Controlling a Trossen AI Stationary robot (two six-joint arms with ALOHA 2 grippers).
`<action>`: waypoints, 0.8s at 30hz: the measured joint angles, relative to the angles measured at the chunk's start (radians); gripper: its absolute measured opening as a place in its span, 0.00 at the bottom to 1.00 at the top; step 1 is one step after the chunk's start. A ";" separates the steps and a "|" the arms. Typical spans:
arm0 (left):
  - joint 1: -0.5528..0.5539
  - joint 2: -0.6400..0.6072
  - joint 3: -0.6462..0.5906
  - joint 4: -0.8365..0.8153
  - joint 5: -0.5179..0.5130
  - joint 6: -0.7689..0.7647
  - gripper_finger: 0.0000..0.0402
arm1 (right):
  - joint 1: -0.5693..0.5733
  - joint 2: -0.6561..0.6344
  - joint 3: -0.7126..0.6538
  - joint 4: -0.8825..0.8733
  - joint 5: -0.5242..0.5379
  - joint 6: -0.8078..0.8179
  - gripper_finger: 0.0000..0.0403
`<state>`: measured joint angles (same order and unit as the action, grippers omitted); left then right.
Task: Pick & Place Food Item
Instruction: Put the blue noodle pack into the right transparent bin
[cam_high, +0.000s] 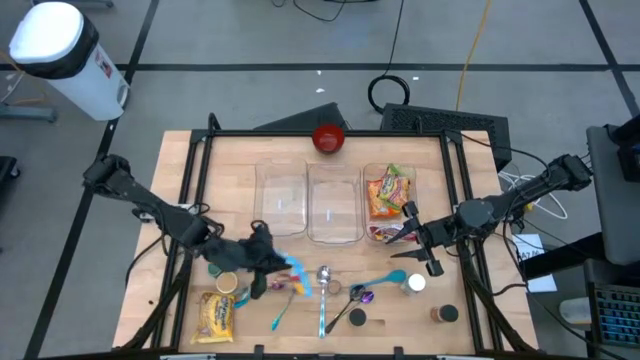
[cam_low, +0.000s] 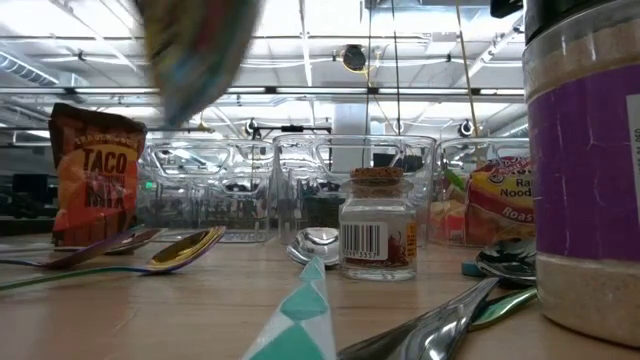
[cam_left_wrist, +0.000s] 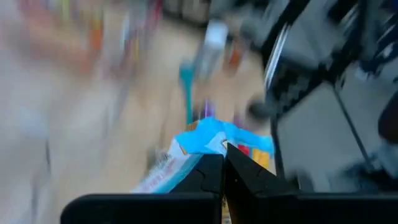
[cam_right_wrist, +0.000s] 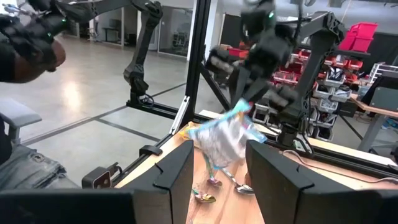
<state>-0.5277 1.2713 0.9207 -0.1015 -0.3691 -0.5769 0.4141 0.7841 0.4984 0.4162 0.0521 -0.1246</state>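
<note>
In the low view, the brown seasoning packet (cam_low: 92, 175) standing at the left reads "TACO MIX" on an orange background. The ramen noodle packet (cam_low: 497, 205) in the right-hand clear container (cam_low: 455, 190) shows partial words, "Ra", "Nood" and "Roas". The small cork-stoppered spice jar (cam_low: 377, 228) bears a barcode, its digits too small to read
</note>
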 joint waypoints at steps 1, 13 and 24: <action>0.009 0.000 0.000 0.063 -0.017 0.074 0.01 | 0.000 0.000 0.000 0.002 0.000 0.000 0.35; 0.258 0.003 0.001 0.294 -0.032 0.543 0.01 | -0.022 0.000 0.000 0.043 0.007 -0.052 0.35; 0.443 0.054 0.001 0.309 -0.031 0.730 0.01 | -0.115 0.014 0.002 0.161 0.313 0.132 0.36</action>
<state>-0.0850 1.3255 0.9218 0.2078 -0.4005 0.1532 0.2991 0.7981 0.4999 0.5775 0.3648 0.0072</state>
